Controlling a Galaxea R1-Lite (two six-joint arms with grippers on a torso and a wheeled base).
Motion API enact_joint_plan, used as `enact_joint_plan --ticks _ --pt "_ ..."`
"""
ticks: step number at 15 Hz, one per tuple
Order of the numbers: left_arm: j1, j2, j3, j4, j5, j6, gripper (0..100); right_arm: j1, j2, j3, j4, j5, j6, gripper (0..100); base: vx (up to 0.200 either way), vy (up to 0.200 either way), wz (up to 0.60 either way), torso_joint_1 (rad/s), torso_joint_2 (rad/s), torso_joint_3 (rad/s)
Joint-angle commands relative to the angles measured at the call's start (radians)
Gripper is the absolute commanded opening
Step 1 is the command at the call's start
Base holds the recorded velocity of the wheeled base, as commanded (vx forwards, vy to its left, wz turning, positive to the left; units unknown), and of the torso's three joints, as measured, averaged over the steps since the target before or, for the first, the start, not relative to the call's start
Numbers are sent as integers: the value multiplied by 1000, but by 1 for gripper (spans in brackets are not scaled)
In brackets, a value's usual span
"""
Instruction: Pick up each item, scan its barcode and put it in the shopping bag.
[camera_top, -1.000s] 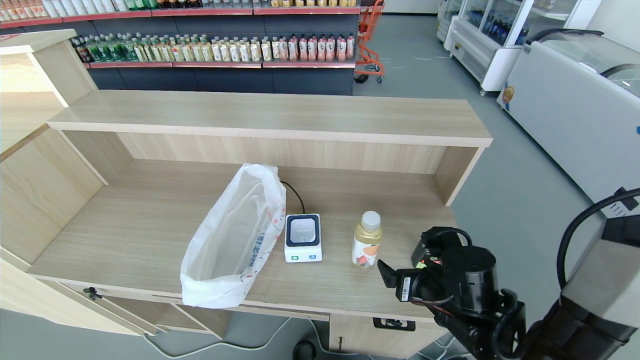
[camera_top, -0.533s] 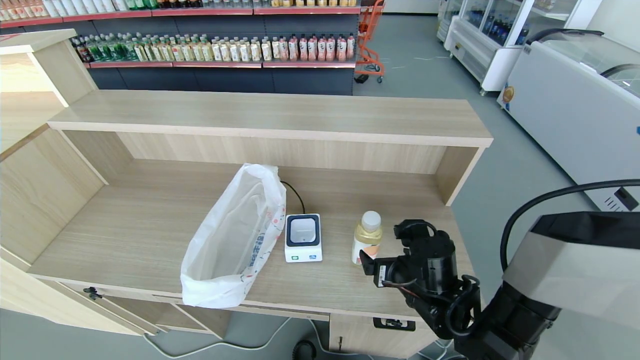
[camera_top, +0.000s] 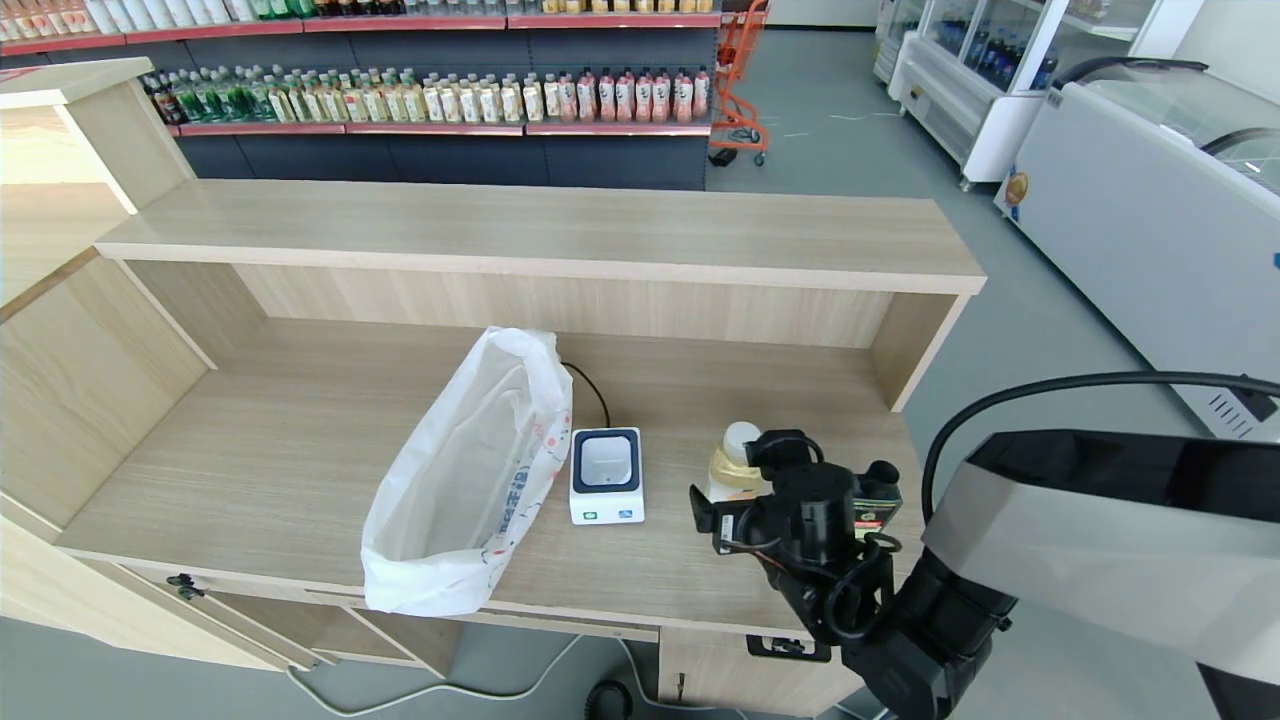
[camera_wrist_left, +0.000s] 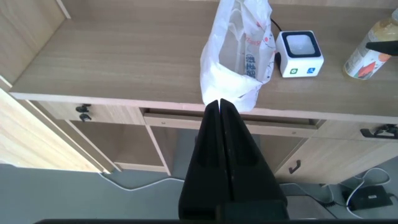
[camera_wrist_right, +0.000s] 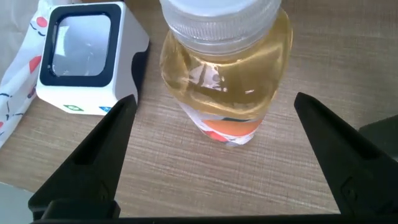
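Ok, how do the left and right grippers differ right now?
The left gripper is shut; the right gripper is open. The left hangs by the front edge of the counter, near the shopping bag; the right straddles the bottle without gripping it. Both hold nothing.

On the counter (camera_top: 250, 450), the scanner (camera_top: 605, 475) sits between bag (camera_top: 460, 480), left, and bottle (camera_top: 732, 466).

Bottle (camera_wrist_right: 225, 93): amber liquid, white cap, orange-white label. Scanner (camera_top: 605, 476): white. Bag (camera_top: 450, 500): white.
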Motion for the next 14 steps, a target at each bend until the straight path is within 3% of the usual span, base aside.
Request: enact_joint_plan --ticks 1,12,13,14 --pt "0 0 0 0 0 0 0 0 48 -50 -1 0 -16 100 0 0 0 0 0 0" --pt "0 0 0 0 0 0 0 -37 171 -269 10 42 -120 100 0 0 0 0 0 0" --pt "0 0 0 0 0 0 0 -37 171 -269 10 42 -120 0 0 0 0 0 0 0" --pt "0 0 0 0 0 0 0 -49 180 -273 8 54 -145 0 0 0 0 0 0 0"
